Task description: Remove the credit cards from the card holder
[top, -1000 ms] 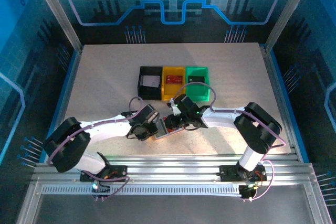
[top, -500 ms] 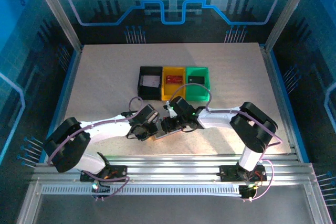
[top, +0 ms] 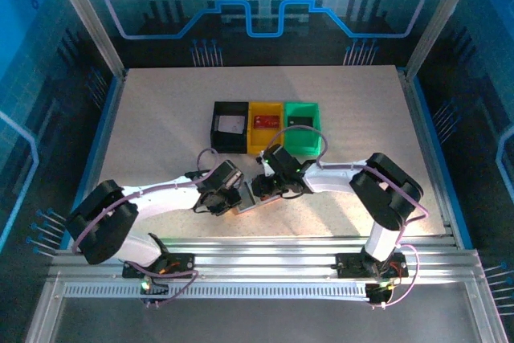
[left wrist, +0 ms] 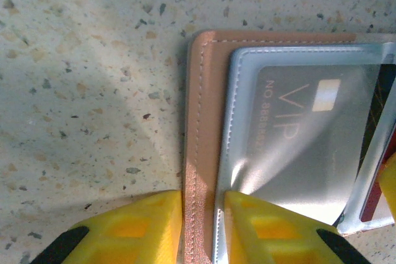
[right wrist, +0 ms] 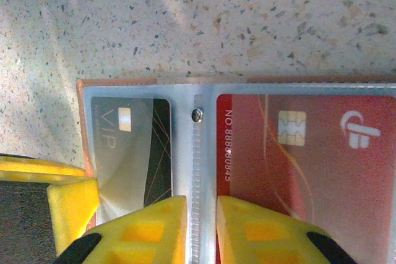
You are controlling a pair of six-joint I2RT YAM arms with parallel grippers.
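Note:
The pinkish-tan card holder [top: 250, 197] lies open on the table between the two arms. My left gripper [left wrist: 203, 227] is part open over its tan stitched edge [left wrist: 201, 122], one yellow finger on each side. Beside that edge a black VIP credit card [left wrist: 303, 134] sits inside a pale clear pocket. My right gripper [right wrist: 201, 233] is part open over the ridged seam [right wrist: 197, 153] between two pockets. The black VIP card [right wrist: 133, 146] lies left of that seam and a red credit card [right wrist: 309, 153] lies right of it, both inside their pockets. From above, the left gripper [top: 234, 198] and right gripper [top: 269, 186] meet over the holder.
Three small bins stand in a row behind the holder: black [top: 230, 126], yellow [top: 266, 126] and green [top: 303, 128], each with something flat inside. A yellow finger [right wrist: 68, 202] of the left gripper shows at the holder's left end. Speckled table surface surrounds the holder.
The right gripper has shifted slightly left over the card holder and settled at the pocket seam. The left arm and the holder have stayed in place.

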